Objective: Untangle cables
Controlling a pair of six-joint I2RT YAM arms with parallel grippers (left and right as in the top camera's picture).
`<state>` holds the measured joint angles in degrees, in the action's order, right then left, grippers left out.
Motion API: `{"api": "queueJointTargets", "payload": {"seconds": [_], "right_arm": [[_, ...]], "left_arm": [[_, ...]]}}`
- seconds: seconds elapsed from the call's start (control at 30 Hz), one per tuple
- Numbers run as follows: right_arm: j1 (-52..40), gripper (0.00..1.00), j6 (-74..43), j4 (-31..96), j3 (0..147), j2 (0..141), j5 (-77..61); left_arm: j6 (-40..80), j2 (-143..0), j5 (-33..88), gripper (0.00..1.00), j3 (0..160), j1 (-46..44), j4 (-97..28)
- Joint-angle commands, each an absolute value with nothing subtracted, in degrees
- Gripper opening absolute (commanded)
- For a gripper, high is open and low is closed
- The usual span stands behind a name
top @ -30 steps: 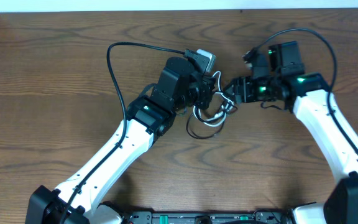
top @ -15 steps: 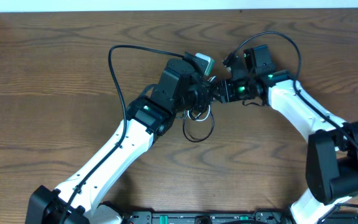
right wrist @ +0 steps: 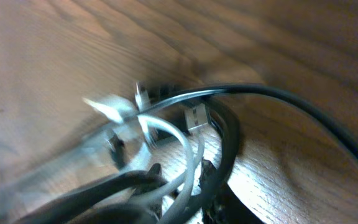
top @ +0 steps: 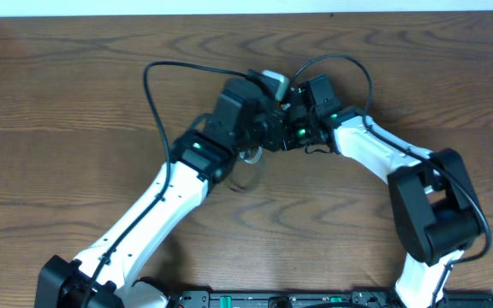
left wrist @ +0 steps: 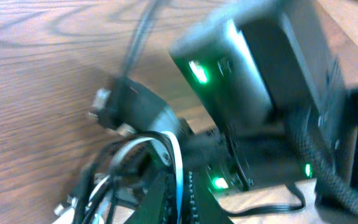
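The cables are a tangle of thin white and black cords. In the overhead view only a blurred loop [top: 246,159] shows below the two wrists; the remainder is hidden under them. My left gripper [top: 272,133] and right gripper [top: 288,134] look close together from above, but the left is held well higher than the right. In the left wrist view my left gripper [left wrist: 182,198] is shut on a white cord [left wrist: 176,158]. In the right wrist view my right gripper [right wrist: 180,177] is closing on white cords [right wrist: 166,132], with a black cord [right wrist: 230,134] beside them and small plug ends [right wrist: 194,117] hanging free.
A thicker black arm wire [top: 157,103] loops out left of my left arm, and another [top: 353,73] arcs over my right wrist. A thick black wire [right wrist: 303,109] crosses the right wrist view. The wooden table [top: 75,154] lies all around, with its white far edge [top: 229,7] behind.
My right gripper has moved left and down, below my left gripper. The cable loop that hung spread between them has bunched up and is now mostly hidden under the wrists.
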<state>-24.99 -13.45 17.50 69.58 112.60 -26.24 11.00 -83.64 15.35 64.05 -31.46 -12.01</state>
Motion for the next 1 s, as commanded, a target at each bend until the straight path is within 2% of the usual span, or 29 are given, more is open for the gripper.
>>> {"api": "queueJointTargets", "payload": {"seconds": [0.0,0.03,0.27,0.5,0.67,0.9,0.93,0.97], "right_arm": [[-24.6,0.05,-17.2,17.5,69.5,114.0,-22.8],[-24.4,0.01,-17.2,17.6,69.5,114.0,-22.8],[-19.0,0.01,-23.4,22.0,69.6,110.6,-23.1],[-8.9,0.01,-22.1,33.5,69.7,94.7,-26.4],[-4.2,0.01,-21.6,36.6,69.7,84.0,-34.2],[-3.9,0.01,-21.6,40.6,69.7,77.2,-34.2],[-3.8,0.01,-21.6,41.0,69.7,77.1,-34.2],[-3.8,0.01,-21.6,41.4,69.7,77.2,-34.2]], "left_arm": [[15.2,-83.0,16.8,0.07,64.5,-27.3,-11.7],[15.4,-83.0,17.8,0.07,64.5,-26.2,-11.7],[15.4,-82.9,23.4,0.07,64.5,-18.8,-12.6],[15.1,-82.9,21.4,0.07,64.5,-12.5,-19.0],[13.7,-82.9,15.5,0.08,64.5,-10.5,-23.3],[9.6,-82.9,15.6,0.07,64.5,-10.4,-24.4],[9.6,-82.9,15.6,0.08,64.5,-10.4,-24.4],[8.8,-82.9,15.9,0.14,64.5,-10.4,-24.4]]}}
